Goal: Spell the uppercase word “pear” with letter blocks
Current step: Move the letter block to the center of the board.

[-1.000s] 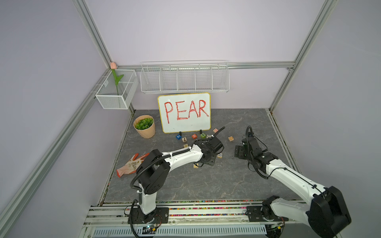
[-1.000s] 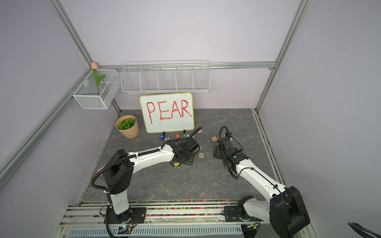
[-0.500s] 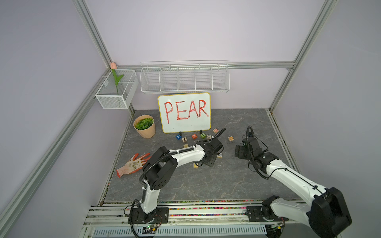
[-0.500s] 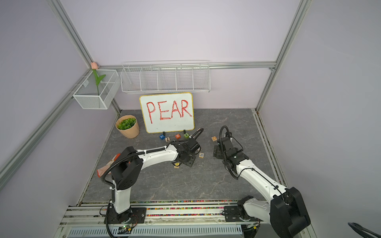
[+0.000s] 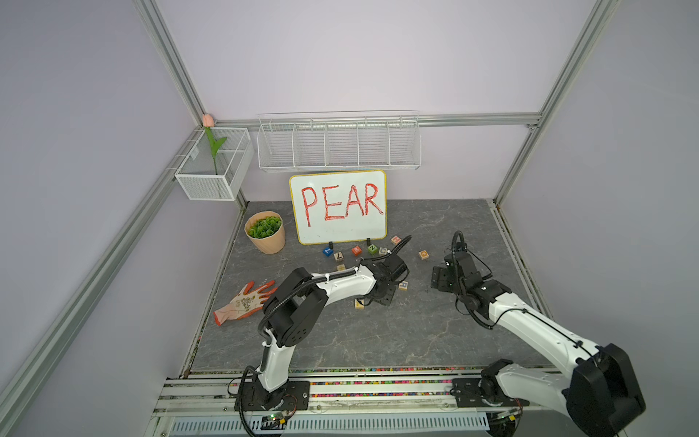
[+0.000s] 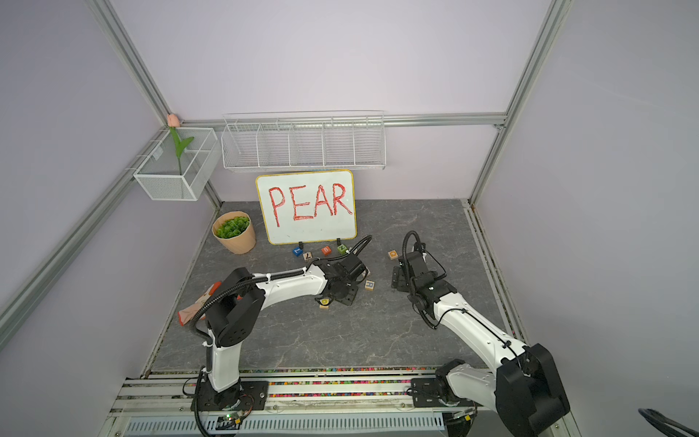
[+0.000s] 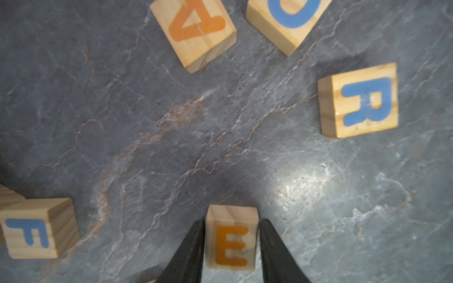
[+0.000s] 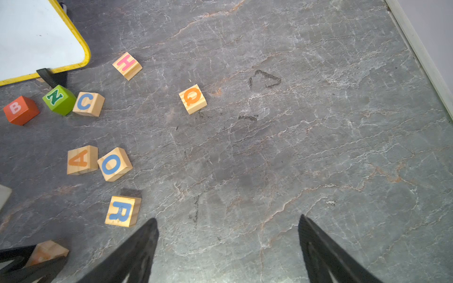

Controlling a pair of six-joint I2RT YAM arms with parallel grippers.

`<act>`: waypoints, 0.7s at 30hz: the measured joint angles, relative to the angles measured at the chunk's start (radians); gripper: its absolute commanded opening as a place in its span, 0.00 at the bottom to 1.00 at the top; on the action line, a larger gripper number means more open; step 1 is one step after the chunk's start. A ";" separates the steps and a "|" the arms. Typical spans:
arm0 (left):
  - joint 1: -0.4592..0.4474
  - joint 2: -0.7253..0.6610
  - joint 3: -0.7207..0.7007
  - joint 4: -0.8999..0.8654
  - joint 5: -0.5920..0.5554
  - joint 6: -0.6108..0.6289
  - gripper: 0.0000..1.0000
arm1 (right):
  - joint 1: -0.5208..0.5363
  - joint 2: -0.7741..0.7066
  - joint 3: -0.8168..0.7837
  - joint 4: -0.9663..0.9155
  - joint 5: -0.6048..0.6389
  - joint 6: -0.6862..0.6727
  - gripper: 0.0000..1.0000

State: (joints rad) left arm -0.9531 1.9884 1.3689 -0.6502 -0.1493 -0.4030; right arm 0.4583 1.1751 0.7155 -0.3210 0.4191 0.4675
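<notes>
Jaws on the left arm [image 5: 340,289] sit clamped on the E block [image 7: 231,241]. One black finger [image 7: 191,254] presses each side of it, and the orange letter faces the wrist camera. Jaws on the right arm [image 5: 529,325] stand wide apart above bare desk [image 5: 340,340], holding nothing.

Both arms rise from the near rail. The left arm folds its elbow high, close to its base, and stretches its white forearm toward the middle of the desk. Its wrist tips down and hides the E block in both top views. The right arm leans forward and inward from the near right corner with its wrist bent down, well apart from the left one.

Just beside the left wrist, on its near side, lies a yellow-lettered block [image 6: 324,302], its letter too small to read. Between the two wrists the R block [image 5: 403,286] lies flat on the desk. Farther off, the A block [image 8: 82,159] sits just beside an O block [image 8: 114,164]. Beyond those come a C block [image 8: 88,104], a green N cube [image 8: 58,99] and a red B cube [image 8: 20,110], at the foot of the whiteboard [image 5: 338,208] reading PEAR.
</notes>
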 measured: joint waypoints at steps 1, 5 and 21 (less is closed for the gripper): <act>0.000 0.000 0.000 -0.002 0.000 -0.012 0.36 | 0.000 0.000 0.000 0.000 0.000 0.000 0.91; -0.001 0.000 -0.005 -0.006 -0.007 -0.072 0.33 | 0.000 0.004 0.001 0.000 -0.005 0.000 0.91; -0.001 -0.108 -0.143 -0.025 -0.010 -0.294 0.33 | 0.044 -0.046 -0.008 0.167 -0.478 -0.192 0.89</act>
State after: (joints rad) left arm -0.9539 1.8809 1.2255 -0.6754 -0.1596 -0.6975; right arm 0.5022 1.1290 0.7078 -0.1543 -0.0593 0.2760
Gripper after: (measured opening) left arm 0.334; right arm 0.889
